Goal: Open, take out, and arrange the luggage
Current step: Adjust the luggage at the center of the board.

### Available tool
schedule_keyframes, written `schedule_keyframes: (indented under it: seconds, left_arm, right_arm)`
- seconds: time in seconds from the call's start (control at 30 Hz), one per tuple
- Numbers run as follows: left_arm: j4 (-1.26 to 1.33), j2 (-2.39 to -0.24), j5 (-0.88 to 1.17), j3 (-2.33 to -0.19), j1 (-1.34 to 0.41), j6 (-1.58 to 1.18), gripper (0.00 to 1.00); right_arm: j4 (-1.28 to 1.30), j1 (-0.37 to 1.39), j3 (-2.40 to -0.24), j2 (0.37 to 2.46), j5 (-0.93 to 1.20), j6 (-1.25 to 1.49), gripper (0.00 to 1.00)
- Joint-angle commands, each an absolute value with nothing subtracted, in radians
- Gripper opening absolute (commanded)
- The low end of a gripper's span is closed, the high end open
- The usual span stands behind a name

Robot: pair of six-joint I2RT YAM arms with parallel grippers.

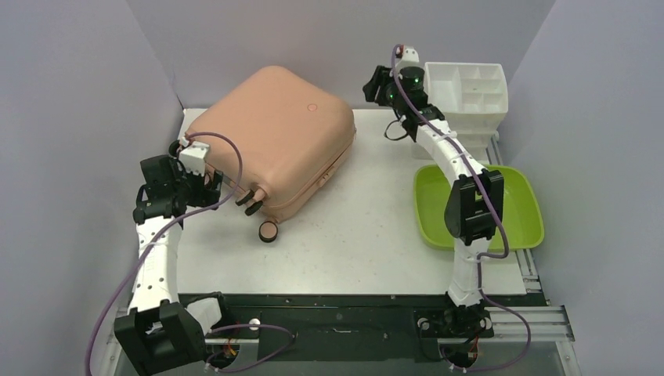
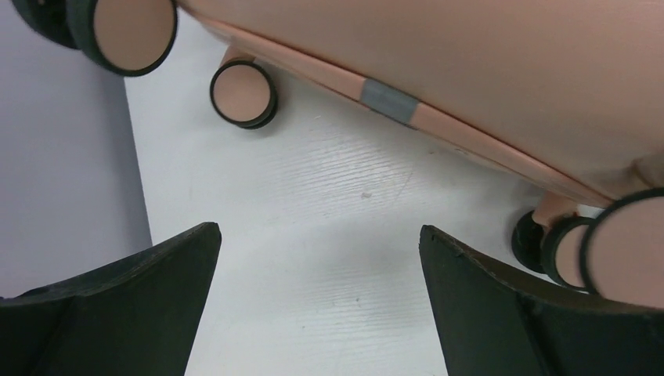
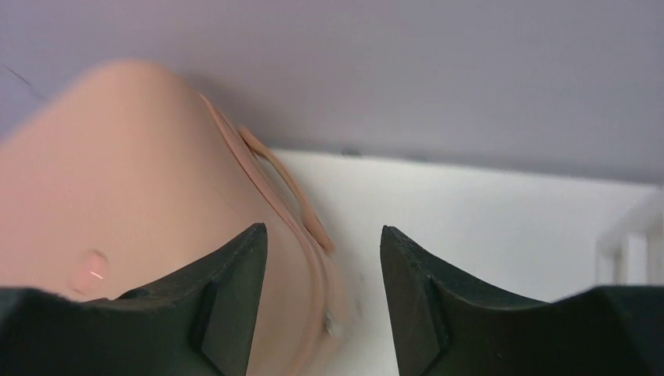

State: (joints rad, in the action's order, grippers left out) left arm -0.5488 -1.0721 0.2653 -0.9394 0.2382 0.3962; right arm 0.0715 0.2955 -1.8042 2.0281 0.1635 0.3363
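Here, the left end effector [image 2: 319, 235] and right end effector [image 3: 323, 235] flank the luggage [image 1: 274, 133], both parted, empty.

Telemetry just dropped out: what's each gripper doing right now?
Left gripper: open, holding nothing.
Right gripper: open, holding nothing.

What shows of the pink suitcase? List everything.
The luggage is a salmon-pink hard shell with rounded corners, smooth like plastic, shut along its seam. It lies flat on its broad side, turned diagonally, at the rear left of the white table. Dark caster wheels with pink hubs stick out at its near end; a grey tab sits on the seam, a flat pink handle on one edge. The open left claw and right claw hold nothing of it.
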Motion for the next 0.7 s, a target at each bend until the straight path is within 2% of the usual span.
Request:
schedule_keyframes:
  seconds: [0.0,0.07,0.13,0.23,0.47,0.53,0.67]
  left_arm:
    - [-0.464,-1.118,0.261,-0.994,0.305,0.348,0.96]
    - [-0.443,-1.144,0.243,-1.000,0.323,0.338,0.96]
    - [-0.414,-1.167,0.225,-1.001,0.327,0.326,0.96]
    - [-0.386,-1.209,0.200,-1.024,0.327,0.300,0.96]
    - [-0.323,-1.337,0.148,-1.103,0.321,0.253,0.96]
    - [-0.309,-1.372,0.117,-1.115,0.317,0.245,0.96]
    - [-0.273,-1.437,0.068,-1.135,0.309,0.242,0.96]
  right_arm:
    - [0.025,0.292,-2.059,2.160,0.324,0.540,0.52]
    - [-0.052,0.290,-2.171,2.268,0.427,0.654,0.53]
    - [-0.141,0.292,-2.274,2.374,0.500,0.778,0.60]
    - [-0.248,0.301,-2.370,2.500,0.527,0.910,0.62]
    - [-0.280,0.356,-2.332,2.543,0.559,0.846,0.65]
    - [-0.308,0.362,-2.310,2.553,0.619,0.893,0.63]
    - [-0.507,0.375,-2.217,2.562,0.868,1.095,0.55]
